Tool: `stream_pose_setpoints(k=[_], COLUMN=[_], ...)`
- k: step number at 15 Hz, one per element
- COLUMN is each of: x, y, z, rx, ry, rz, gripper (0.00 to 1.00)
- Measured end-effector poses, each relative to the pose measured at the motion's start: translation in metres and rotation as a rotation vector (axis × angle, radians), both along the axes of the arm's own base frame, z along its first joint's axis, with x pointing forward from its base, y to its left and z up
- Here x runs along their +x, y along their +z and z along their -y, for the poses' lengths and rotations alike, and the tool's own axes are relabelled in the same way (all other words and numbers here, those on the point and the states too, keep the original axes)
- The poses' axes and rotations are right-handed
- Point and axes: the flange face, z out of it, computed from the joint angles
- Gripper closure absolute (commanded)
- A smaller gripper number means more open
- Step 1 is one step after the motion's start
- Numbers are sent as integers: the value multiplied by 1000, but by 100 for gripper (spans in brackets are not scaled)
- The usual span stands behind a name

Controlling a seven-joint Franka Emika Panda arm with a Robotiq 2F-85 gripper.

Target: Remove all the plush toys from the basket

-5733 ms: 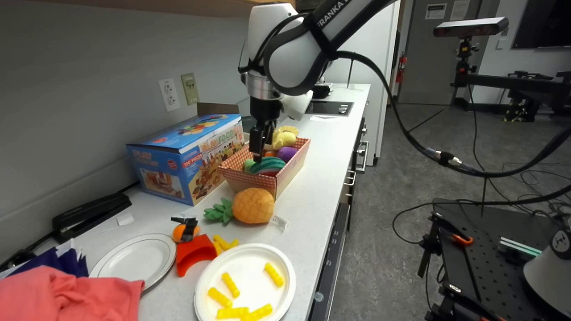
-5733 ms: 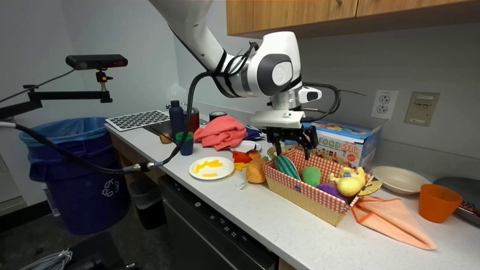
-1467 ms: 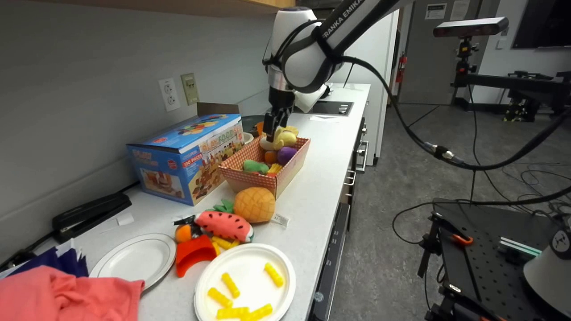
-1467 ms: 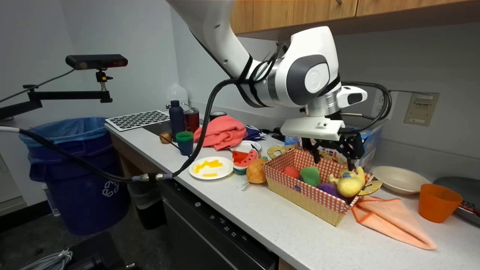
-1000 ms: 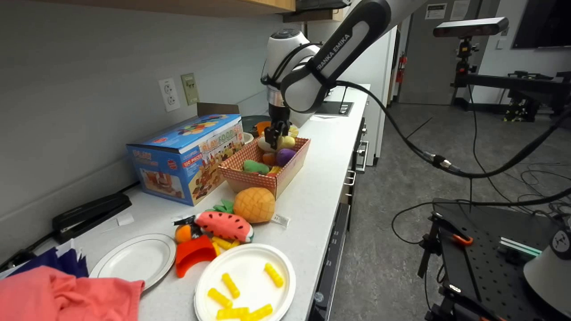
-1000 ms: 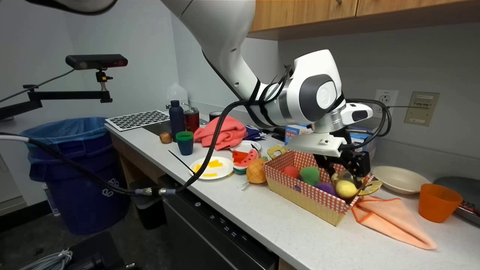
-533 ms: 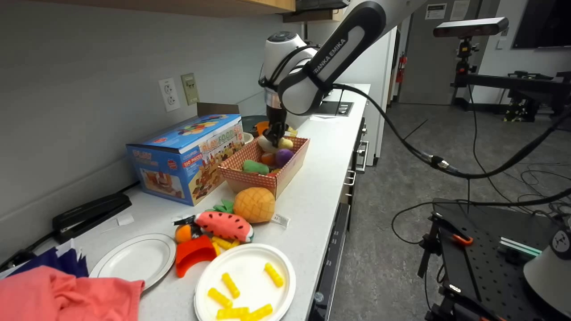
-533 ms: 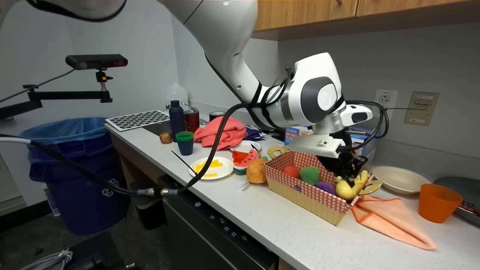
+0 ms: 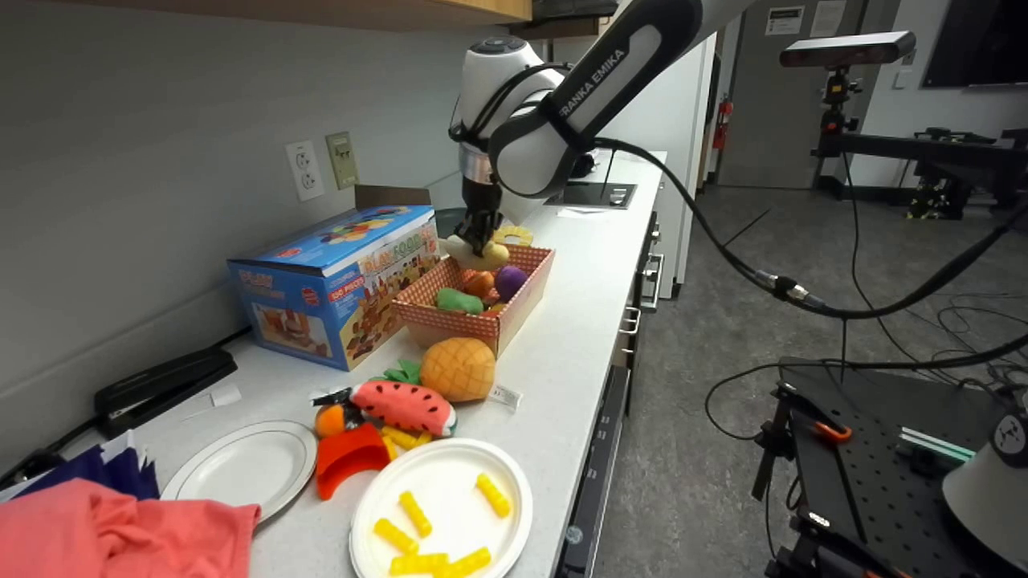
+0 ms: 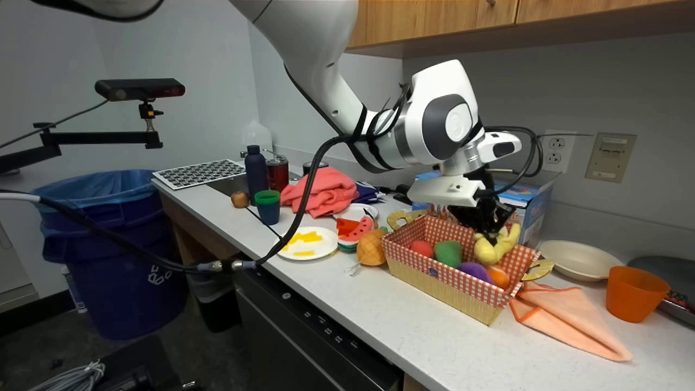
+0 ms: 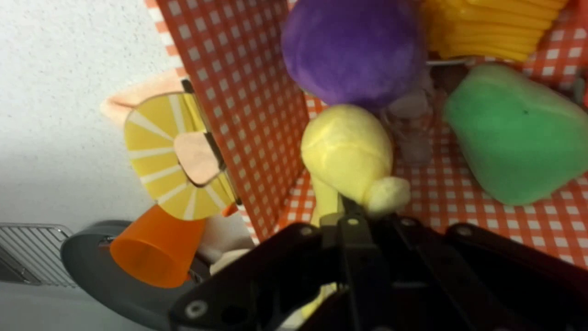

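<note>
My gripper is shut on the yellow plush toy, its fingertips pinching the body in the wrist view. The toy hangs at the top of the checkered basket, near its back edge, tilted. Inside the basket lie a purple plush, a green plush, a red item and an orange item. A yellow ridged piece also shows there. On the counter beside the basket rest the pineapple plush and the watermelon plush.
A blue play-food box stands along the wall behind the basket. A plate with yellow pieces and a red toy part are on the counter. Near the basket's far end sit an orange cup, a bowl and a cloth.
The watermelon plush has gone from the basket to the counter. My gripper then lowered open onto the yellow toy, closed on it, and has lifted it slightly towards the wall, uncovering the orange item.
</note>
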Motion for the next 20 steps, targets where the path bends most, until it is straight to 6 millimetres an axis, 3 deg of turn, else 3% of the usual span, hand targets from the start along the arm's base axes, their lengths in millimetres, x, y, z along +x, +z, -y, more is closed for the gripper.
stream_pose_setpoints(k=[3,6,10,14,15,16,20], x=[1,-8,-31,-51,-54,-58,-63], y=[26,45,49,47,45,43,35], z=[-34,-81,-152,-205,-214,-220,-225], rx=[24,65,120,136,137,137,128], ry=[65,173,368,540,571,597,649], rz=[45,51,17,-18,-27,-35,-58], gripper=[98,98,98,98,66,64,36])
